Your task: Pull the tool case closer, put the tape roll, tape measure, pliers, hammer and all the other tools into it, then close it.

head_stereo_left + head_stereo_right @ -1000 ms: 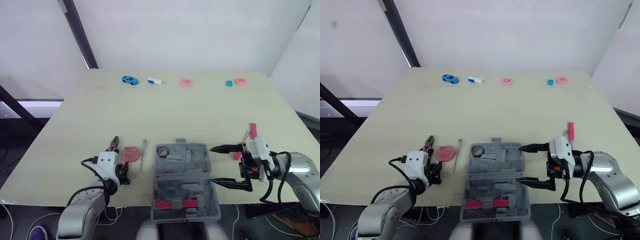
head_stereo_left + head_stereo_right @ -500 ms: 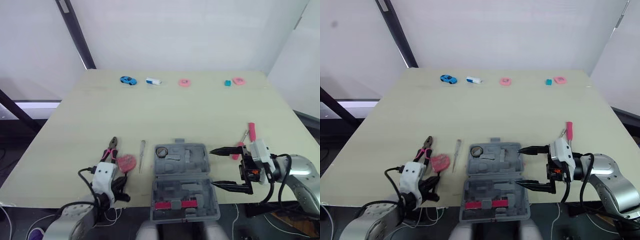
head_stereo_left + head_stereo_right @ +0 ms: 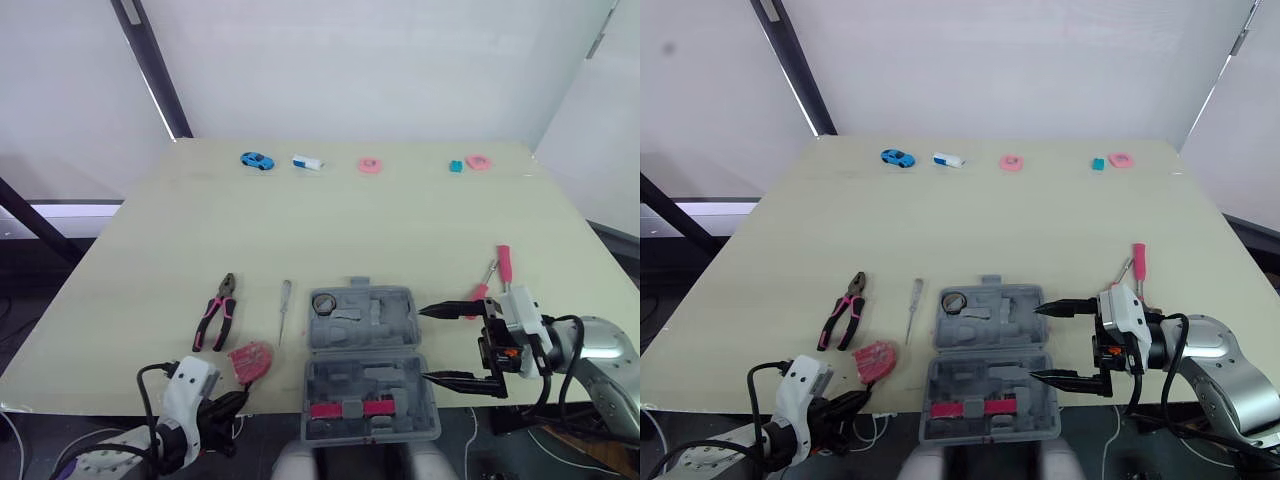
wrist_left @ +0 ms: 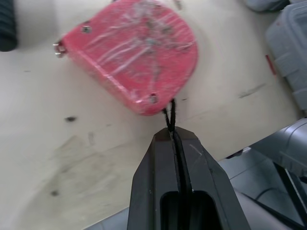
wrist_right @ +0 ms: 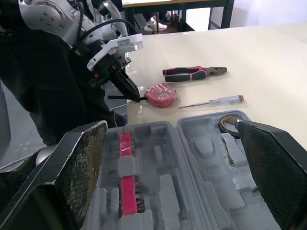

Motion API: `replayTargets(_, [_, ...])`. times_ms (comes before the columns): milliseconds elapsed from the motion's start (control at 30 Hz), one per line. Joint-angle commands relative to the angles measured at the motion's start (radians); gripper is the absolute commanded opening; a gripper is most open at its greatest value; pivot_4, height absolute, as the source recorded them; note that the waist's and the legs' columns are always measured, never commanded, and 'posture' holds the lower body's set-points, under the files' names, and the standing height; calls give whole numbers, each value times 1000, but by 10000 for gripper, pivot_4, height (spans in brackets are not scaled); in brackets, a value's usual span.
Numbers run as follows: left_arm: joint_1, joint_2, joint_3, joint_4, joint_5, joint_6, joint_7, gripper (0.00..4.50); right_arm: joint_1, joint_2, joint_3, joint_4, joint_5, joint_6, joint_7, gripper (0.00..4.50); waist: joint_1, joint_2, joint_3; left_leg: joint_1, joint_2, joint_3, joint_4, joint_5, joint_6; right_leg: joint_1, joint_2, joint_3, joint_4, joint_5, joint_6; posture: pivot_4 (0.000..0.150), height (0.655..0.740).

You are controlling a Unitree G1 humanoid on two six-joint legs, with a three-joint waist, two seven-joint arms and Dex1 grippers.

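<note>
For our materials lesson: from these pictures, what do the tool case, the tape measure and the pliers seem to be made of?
The tool case: likely moulded grey plastic, matt, with shaped recesses. The tape measure: red housing, probably plastic, glossy under wrinkled clear film. The pliers: dark metal head, pink-and-black grips, probably rubber or plastic.

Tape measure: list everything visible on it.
Red, rounded, plastic-looking tape measure, wrapped in clear film, small screws at its corners, metal tab at one. It lies flat on the table near the front edge, left of the case, not touching it. Its thin black cord runs into the left gripper, jaws shut on the cord.
</note>
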Motion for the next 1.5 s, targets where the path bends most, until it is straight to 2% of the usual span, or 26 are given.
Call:
replayTargets(33, [37,18,52,32,5,-84,-64,5818,0,-4,-21,-37,26,-3,-2,45000,1,0,0,0,0,0,0,0,0,0,0,0,0,0,0,1500,7400])
replayTargets(100, [63,23,74,76,9,-134,-105,11284,-1,-4,-21,-40,31,1,-5,45000,0,0,0,0,0,0,0,0,0,0,0,0,0,0,0,1500,7400])
replayTargets(133, [74,30,88,99,11,-167,-133,16448,-2,-5,-21,-41,33,2,-5,45000,0,0,0,0,0,0,0,0,0,0,0,0,0,0,0,1500,7400])
replayTargets(167, [89,47,106,135,22,-229,-178,19467,-3,-7,-22,-43,37,5,-5,45000,0,0,0,0,0,0,0,0,0,-1,-1,0,0,0,0,1500,7400])
replayTargets(200, [99,62,123,166,27,-281,-223,25936,-5,-10,-23,-45,41,9,-4,45000,0,0,0,0,0,0,0,0,0,-1,-1,0,0,0,0,1500,7400])
replayTargets(233, [102,77,144,197,19,-323,-274,26950,-5,-14,-26,-48,46,13,-3,45000,0,0,0,0,0,0,0,0,0,-1,-1,0,0,0,0,1500,7400])
replayTargets(333, [104,131,163,280,31,-459,-403,41580,-9,-23,-31,-56,61,27,-3,45000,1,0,1,0,1,0,0,0,0,-3,-1,-1,-1,0,0,1500,7400])
replayTargets(367, [88,155,170,319,26,-493,-453,44675,-9,-27,-34,-63,68,34,-4,45000,2,0,1,0,1,0,0,0,0,-3,-3,-1,-1,0,0,1500,7400])
replayTargets(433, [19,204,173,405,25,-552,-525,44675,-8,-36,-42,-80,84,48,-8,45000,6,0,1,-1,1,0,-1,0,0,-3,-10,-3,-1,0,0,1500,7400])
replayTargets(567, [-111,272,132,505,37,-596,-608,44675,-2,-50,-54,-99,101,66,-14,45000,11,0,1,-2,0,1,-1,0,0,-3,-14,-8,-1,0,0,1500,7400])
replayTargets(700, [-254,316,35,549,55,-602,-689,44675,12,-68,-71,-111,110,76,-21,45000,10,1,1,-2,0,2,-1,0,0,-3,-17,-16,-2,0,0,1500,7400])
replayTargets(833, [-334,328,-32,546,63,-578,-721,44675,24,-80,-80,-123,116,81,-23,45000,7,0,1,-3,0,3,-2,0,0,-1,-15,-18,-2,0,0,1500,7400])
replayTargets(1233, [-515,342,-223,548,227,-561,-671,44675,25,-88,-86,-137,118,92,-42,45000,5,0,1,-2,0,4,-1,0,0,0,-12,-20,-1,0,0,1500,7400])
replayTargets(1500, [-539,323,-286,564,318,-604,-612,44675,1,-89,-78,-143,123,113,-59,45000,6,0,1,-2,0,4,-1,0,0,0,-12,-20,0,0,0,1500,7400])
